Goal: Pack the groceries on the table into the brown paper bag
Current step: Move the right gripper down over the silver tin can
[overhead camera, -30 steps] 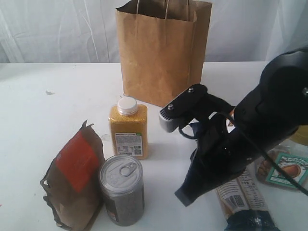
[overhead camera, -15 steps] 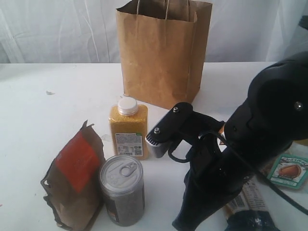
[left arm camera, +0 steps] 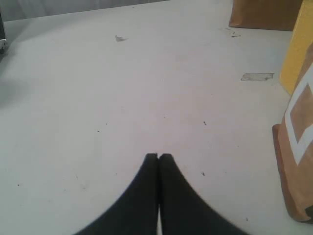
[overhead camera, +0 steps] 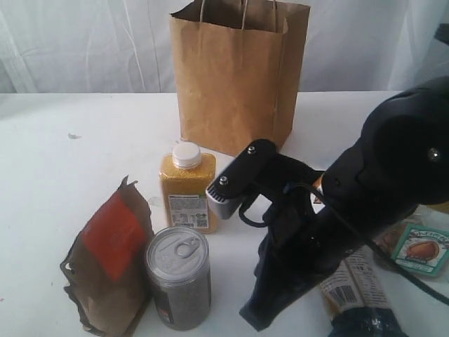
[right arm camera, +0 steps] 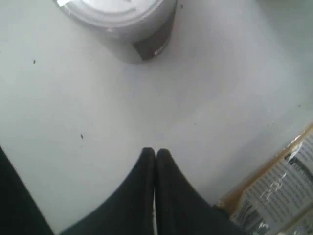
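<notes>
Black right arm (overhead camera: pixel 351 210) pitched steeply down; right gripper (right arm camera: pixel 155 152) fingers together, empty, over flat white tabletop (overhead camera: pixel 63 161). Silver pull-tab can (overhead camera: pixel 177 277) at its 9 o'clock, long pasta packet (overhead camera: pixel 349 279) at 3. Left gripper (left arm camera: pixel 158 156) together, empty. Tall kraft-brown paper bag (overhead camera: pixel 235 77) upright at 12.

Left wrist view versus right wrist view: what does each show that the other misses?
Only the left wrist view: the left gripper, the base of the brown paper bag, an edge of the yellow-grain bottle and the brown pouch. Only the right wrist view: the right gripper, the silver can and the pasta packet. Both: white table under shut, empty jaws.
</notes>
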`<state>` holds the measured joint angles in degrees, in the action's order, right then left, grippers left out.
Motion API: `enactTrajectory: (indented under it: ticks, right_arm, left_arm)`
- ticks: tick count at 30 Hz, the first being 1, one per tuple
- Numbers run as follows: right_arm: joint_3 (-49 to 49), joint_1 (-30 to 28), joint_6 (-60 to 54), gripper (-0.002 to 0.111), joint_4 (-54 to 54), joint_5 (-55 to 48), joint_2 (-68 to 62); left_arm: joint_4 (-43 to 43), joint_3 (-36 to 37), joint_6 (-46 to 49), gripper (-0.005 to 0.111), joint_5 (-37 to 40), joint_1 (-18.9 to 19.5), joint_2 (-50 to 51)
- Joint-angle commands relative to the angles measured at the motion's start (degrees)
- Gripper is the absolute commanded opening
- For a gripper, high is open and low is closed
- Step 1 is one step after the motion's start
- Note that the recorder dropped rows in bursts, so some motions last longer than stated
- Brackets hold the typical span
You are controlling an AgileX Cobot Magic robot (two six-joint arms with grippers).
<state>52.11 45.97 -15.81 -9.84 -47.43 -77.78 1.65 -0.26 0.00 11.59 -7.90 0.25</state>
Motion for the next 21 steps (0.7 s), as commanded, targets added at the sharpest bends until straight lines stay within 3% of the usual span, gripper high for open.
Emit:
enactTrajectory:
  ticks: [1, 6, 9, 16, 21]
  right_arm:
    - [-0.2, 0.2, -4.1, 0.0, -3.5, 8.0, -1.9]
    - [-0.2, 0.2, -12.8, 0.004, -9.4, 7.3, -5.4]
    - [-0.2, 0.2, -14.4, 0.016, -10.0, 7.0, -5.7]
    - [-0.2, 0.2, -14.4, 0.061, -12.2, 7.2, -5.6]
    - [-0.2, 0.2, -14.4, 0.067, -12.9, 7.2, -5.6]
  left_arm:
    - [0.0, 0.3, 0.0, 0.0, -0.1, -0.3, -0.3]
    - [0.0, 0.3, 0.0, 0.0, -0.1, -0.3, -0.3]
    - [0.0, 0.3, 0.0, 0.0, -0.1, -0.3, -0.3]
    - [0.0, 0.3, 0.0, 0.0, -0.1, -0.3, -0.3]
    - [0.0, 0.3, 0.0, 0.0, -0.1, -0.3, -0.3]
